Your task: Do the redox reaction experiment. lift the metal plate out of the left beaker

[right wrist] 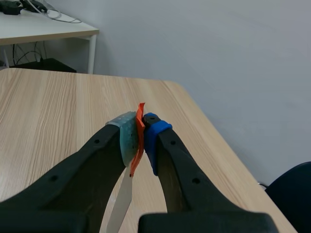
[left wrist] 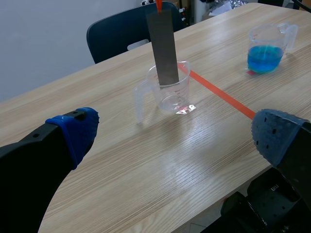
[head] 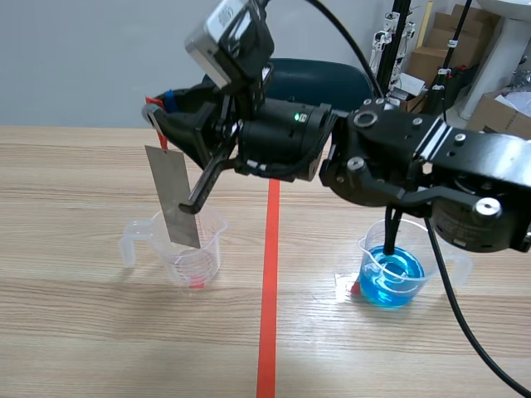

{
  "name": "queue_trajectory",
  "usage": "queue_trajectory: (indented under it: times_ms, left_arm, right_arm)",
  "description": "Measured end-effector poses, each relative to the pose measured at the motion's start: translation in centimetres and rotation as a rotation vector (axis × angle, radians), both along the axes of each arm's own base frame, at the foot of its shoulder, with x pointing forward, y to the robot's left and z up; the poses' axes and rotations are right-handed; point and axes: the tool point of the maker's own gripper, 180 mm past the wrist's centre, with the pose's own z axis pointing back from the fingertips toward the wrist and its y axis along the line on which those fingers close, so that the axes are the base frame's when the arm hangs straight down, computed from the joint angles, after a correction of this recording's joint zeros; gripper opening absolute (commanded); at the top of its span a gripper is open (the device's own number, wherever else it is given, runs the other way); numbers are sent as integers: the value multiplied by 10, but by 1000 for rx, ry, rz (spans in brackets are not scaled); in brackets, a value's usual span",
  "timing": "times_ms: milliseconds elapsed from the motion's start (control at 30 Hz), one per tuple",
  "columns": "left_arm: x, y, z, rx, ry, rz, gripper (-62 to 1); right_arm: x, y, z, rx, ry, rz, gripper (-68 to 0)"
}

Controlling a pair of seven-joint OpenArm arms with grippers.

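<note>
A grey metal plate (head: 174, 195) hangs nearly upright by an orange-red tab (right wrist: 140, 121) at its top. My right gripper (head: 158, 112), reaching across from the right, is shut on that tab (right wrist: 142, 136). The plate's lower end sits just inside the rim of the clear left beaker (head: 195, 257), as the left wrist view also shows for plate (left wrist: 163, 46) and beaker (left wrist: 170, 94). My left gripper (left wrist: 175, 133) is open with nothing between its blue pads, some way short of the beaker and above the table. The left arm does not show in the scene view.
A second clear beaker (head: 394, 274) with blue liquid stands right of the orange tape line (head: 267, 290), under the right arm. A dark chair (left wrist: 121, 34) stands behind the table's far edge. Cardboard boxes (head: 498, 108) are stacked at the back right.
</note>
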Motion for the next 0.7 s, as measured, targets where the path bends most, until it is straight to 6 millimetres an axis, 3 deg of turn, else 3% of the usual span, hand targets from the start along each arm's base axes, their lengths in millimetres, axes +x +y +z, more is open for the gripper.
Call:
queue_trajectory:
  times_ms: [500, 700]
  left_arm:
    - [0, 0, 0, 0, 0, 0, 14]
    - [0, 0, 0, 0, 0, 0, 14]
  right_arm:
    - [6, -2, 76, -39, 11, -33, -673]
    - [2, 0, 93, -50, 6, -19, -673]
